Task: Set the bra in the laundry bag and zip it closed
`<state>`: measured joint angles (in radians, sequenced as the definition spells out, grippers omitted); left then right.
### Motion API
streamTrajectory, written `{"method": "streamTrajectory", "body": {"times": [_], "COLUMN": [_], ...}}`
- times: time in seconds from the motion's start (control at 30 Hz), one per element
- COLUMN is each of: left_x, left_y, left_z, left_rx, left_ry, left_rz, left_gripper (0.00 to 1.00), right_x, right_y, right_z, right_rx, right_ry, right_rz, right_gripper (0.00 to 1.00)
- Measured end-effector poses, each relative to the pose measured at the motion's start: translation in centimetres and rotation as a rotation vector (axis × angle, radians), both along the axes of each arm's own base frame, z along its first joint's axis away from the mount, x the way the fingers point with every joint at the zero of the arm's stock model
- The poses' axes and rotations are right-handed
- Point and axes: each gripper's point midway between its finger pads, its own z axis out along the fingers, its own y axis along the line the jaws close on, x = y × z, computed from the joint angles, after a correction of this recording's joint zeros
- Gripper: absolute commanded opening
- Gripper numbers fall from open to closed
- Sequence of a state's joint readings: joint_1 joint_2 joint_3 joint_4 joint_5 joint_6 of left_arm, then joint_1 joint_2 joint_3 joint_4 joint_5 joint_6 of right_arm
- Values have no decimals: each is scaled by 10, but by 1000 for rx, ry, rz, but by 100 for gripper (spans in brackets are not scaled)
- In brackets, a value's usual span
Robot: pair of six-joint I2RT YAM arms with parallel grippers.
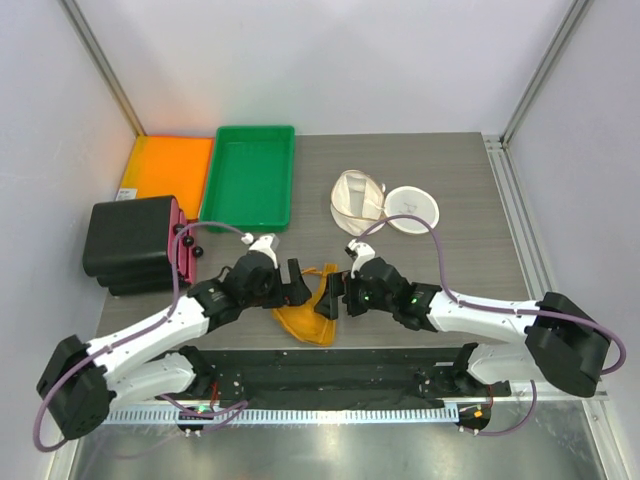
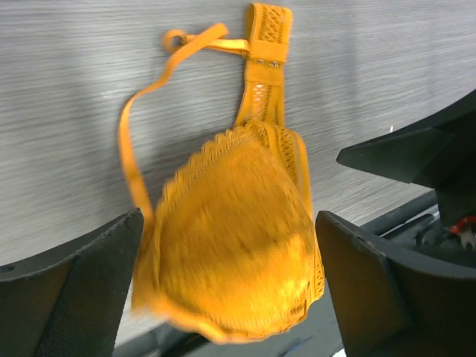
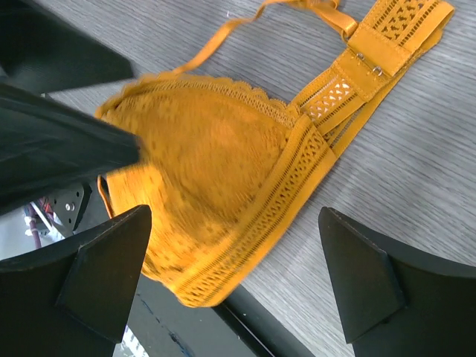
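The orange-yellow lace bra [image 1: 306, 314] lies on the grey table near its front edge, its cup overhanging the black strip. My left gripper [image 1: 298, 283] is open just left of it, and my right gripper [image 1: 331, 295] is open just right of it. In the left wrist view the bra's cup [image 2: 238, 253] sits blurred between the wide-apart fingers of the gripper [image 2: 229, 223]. In the right wrist view the bra [image 3: 223, 178] lies between and beyond the open gripper [image 3: 234, 216]. The cream mesh laundry bag [image 1: 357, 196] lies open farther back, its round lid [image 1: 412, 208] flat beside it.
A green tray [image 1: 250, 175] and a flat orange tray [image 1: 168, 165] stand at the back left. A black box [image 1: 130, 240] sits at the left by my left arm. A black strip [image 1: 330, 370] runs along the table's near edge.
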<state>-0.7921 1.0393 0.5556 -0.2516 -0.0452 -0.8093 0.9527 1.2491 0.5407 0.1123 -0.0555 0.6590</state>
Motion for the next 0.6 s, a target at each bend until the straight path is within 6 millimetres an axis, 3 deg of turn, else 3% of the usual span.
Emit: {"method": "streamTrajectory", "body": {"times": [0.23,0.4,0.57,0.6], "left_x": [-7,-21,-34,-37], "left_y": [33,50,54,55], "left_z": [39,27,1,-4], "left_rx": [9,45,16,9], "left_ry": [-29,54,114,119], "left_rz": [123,196,220,222], "left_gripper": [100,100,98,99], "right_x": [1,12,42,48], "right_y": [-1,-9,-23,-26], "right_z": [-1,-3,-13,-17], "right_rx": [-4,-23,-41,-50], "right_ry": [-1,9,51,57], "right_rz": [-8,-77,-182,-197], "right_gripper": [100,100,88,77]}}
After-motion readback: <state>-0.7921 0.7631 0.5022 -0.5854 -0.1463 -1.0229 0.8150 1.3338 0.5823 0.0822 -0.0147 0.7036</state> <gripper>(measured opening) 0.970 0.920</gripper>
